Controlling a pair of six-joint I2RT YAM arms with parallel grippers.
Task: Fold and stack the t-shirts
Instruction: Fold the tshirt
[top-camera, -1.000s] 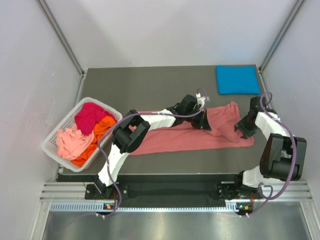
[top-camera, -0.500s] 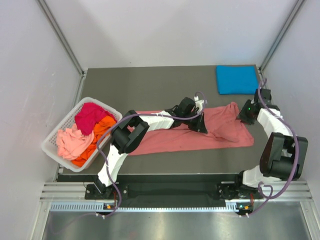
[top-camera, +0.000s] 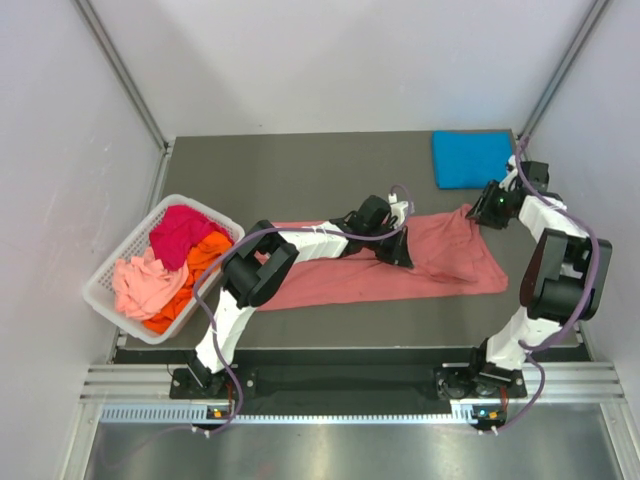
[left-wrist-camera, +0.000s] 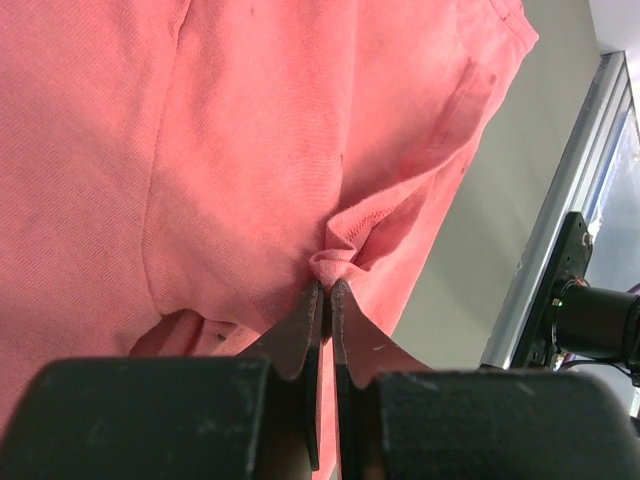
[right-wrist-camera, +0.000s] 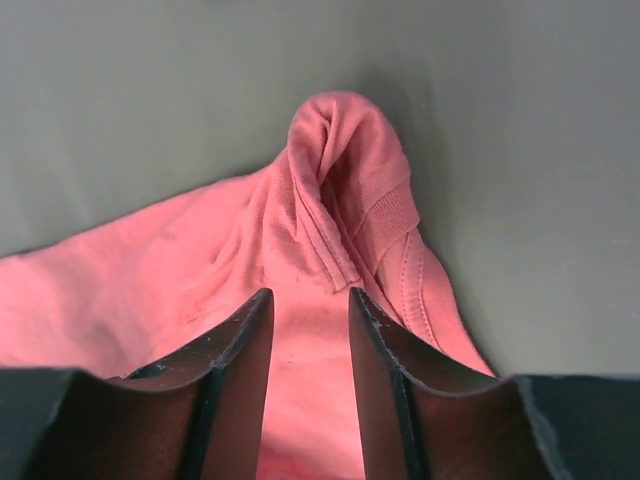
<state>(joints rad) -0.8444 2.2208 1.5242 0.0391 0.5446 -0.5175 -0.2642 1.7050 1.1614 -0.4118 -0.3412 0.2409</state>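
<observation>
The salmon-pink t-shirt (top-camera: 440, 268) lay spread in a long, rumpled band across the middle of the tabletop (top-camera: 300, 170) — soft, faintly creased, its hems stitched. The left fingers (left-wrist-camera: 296, 335) were pinched together on a small pucker of it. The right fingers (right-wrist-camera: 236, 340) stood apart above its far right corner (bunched into a rolled fold). A bright blue t-shirt (top-camera: 473, 158) sat folded flat at the tabletop's far right corner. A magenta t-shirt (top-camera: 180, 230), an orange t-shirt (top-camera: 205, 255) and a pale pink t-shirt (top-camera: 140, 280) were heaped in the white basket (top-camera: 128, 245).
</observation>
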